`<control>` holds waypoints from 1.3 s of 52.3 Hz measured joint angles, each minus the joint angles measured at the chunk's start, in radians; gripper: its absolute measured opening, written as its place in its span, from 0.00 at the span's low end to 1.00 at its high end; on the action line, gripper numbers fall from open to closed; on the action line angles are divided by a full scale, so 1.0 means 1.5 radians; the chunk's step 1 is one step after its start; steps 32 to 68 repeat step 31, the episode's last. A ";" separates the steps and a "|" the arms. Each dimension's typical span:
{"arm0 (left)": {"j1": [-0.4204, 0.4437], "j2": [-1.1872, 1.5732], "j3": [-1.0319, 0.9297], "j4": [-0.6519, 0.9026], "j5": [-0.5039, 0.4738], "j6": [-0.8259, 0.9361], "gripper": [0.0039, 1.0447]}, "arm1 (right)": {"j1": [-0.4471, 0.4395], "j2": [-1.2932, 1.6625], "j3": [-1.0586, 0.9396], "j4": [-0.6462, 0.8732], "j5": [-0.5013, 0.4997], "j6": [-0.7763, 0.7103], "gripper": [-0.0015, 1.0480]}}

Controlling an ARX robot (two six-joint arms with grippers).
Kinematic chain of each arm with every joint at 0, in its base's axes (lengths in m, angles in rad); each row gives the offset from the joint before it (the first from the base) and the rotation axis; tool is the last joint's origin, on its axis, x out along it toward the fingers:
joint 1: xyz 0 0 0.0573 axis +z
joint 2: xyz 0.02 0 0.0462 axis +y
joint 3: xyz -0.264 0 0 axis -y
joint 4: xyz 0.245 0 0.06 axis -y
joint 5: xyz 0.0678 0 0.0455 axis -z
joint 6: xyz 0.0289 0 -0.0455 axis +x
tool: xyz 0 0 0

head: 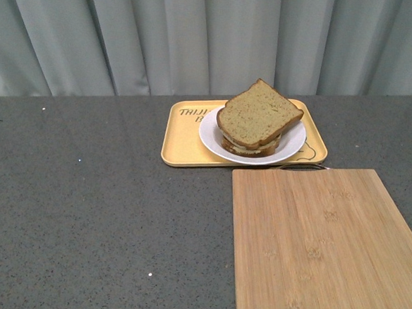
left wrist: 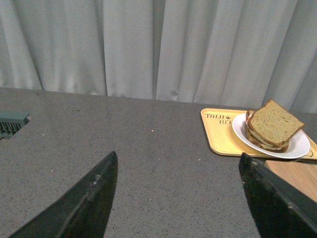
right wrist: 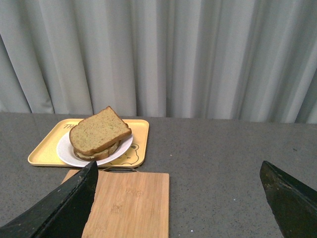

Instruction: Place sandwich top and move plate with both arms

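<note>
**Sandwich capped, plate waiting on the tray**

While neither arm showed in the front view, the sandwich top already lay on the stack, turned a little askew over the layers below, on the plate. The plate sat on the yellow tray at the far side of the grey worktop, with the bamboo board just in front of the tray. What lay between the bread slices was mostly hidden; only a pale edge peeked out.

From the left wrist view, the left gripper had its fingers spread wide and empty, well apart from the plate. The tray's print was cut off by the plate.

From the right wrist view, the right gripper was likewise released, its fingers holding nothing, with the sandwich top ahead beyond the board.

The step in hand looked like the two-armed move of the plate (the capping seemed done). Doing it well would mean taking the rim on opposite sides, lifting evenly and keeping it level, since the skewed top slice could slide. Where the plate should go could not be told.
</note>
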 joint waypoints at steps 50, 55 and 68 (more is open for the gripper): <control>0.000 0.000 0.000 0.000 0.000 0.001 0.94 | 0.000 0.000 0.000 0.000 0.000 0.000 0.91; 0.000 0.000 0.000 0.000 0.000 0.001 0.94 | 0.000 0.000 0.000 0.000 0.000 0.000 0.91; 0.000 0.000 0.000 0.000 0.000 0.001 0.94 | 0.000 0.000 0.000 0.000 0.000 0.000 0.91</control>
